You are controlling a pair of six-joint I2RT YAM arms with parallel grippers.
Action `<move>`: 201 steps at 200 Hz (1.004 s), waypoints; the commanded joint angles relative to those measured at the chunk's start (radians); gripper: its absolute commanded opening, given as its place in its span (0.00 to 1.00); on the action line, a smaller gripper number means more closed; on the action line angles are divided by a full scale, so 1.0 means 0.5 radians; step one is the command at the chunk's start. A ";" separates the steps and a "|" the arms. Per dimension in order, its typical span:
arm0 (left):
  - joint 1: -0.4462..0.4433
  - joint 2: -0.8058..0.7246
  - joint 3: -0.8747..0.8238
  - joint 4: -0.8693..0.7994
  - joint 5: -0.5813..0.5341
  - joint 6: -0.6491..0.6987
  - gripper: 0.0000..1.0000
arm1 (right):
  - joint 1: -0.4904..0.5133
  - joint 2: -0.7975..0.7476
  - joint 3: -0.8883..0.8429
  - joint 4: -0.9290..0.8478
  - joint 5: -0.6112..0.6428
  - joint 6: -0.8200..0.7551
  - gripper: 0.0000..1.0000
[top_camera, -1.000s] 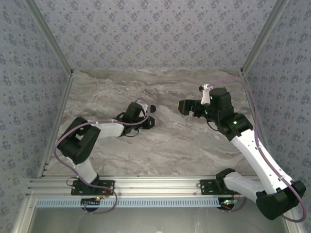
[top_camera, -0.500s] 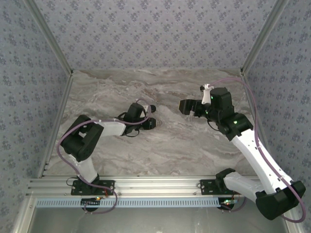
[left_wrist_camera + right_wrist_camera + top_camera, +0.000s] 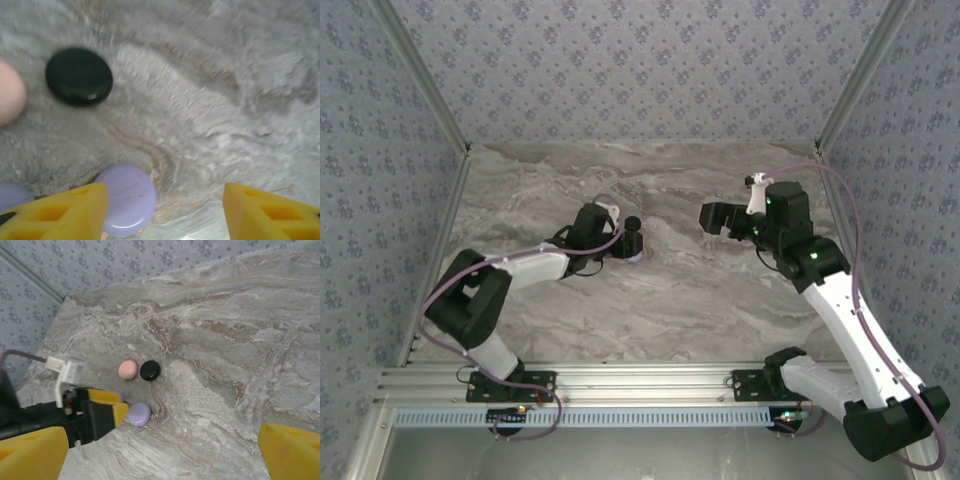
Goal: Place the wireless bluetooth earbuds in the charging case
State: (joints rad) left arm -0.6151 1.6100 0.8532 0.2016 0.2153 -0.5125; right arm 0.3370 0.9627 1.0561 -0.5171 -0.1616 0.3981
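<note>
Your left hand (image 3: pixel 162 196) hangs low over the marble surface (image 3: pixel 225 90), its yellow fingers spread wide with nothing between them. Half a second ago it sat a little farther back from the black disc (image 3: pixel 79 76). Since then the arm has stretched out flatter, and the hand has opened and lifted a little away from the cluster of discs.

A lavender disc (image 3: pixel 127 200) now lies partly under one finger, on the near side of the black disc. A second lavender shape (image 3: pixel 9 192) peeks out beyond that same finger. A pink disc (image 3: pixel 9 92) sits just beside the black disc. From their shape, these discs may be closed charging cases, but that is only a guess. Any earbuds are too small to tell in this blur.

Your right hand (image 3: pixel 160 450) is also wide open and empty. It is well apart from the black disc and has drifted slightly farther from it. The left hand's opening and rise suggest it has just let go of the lavender disc, so the task seems to be near its end.
</note>
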 commanded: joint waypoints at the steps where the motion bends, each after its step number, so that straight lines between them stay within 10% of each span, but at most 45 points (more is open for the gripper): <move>1: 0.019 -0.216 -0.021 0.017 -0.072 0.065 0.67 | -0.065 -0.148 -0.053 0.046 0.047 -0.060 1.00; 133: 0.250 -1.540 -0.821 0.260 -1.097 0.381 0.99 | -0.539 -0.879 -1.257 1.022 0.904 0.173 1.00; 201: 0.551 -1.604 -1.068 0.424 -1.242 0.567 0.99 | -0.608 -0.426 -1.518 1.458 1.099 -0.223 1.00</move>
State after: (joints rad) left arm -0.3775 0.8116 0.3313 0.3511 -0.3542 -0.2863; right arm 0.0383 0.6643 0.3332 0.0460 0.3275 0.3744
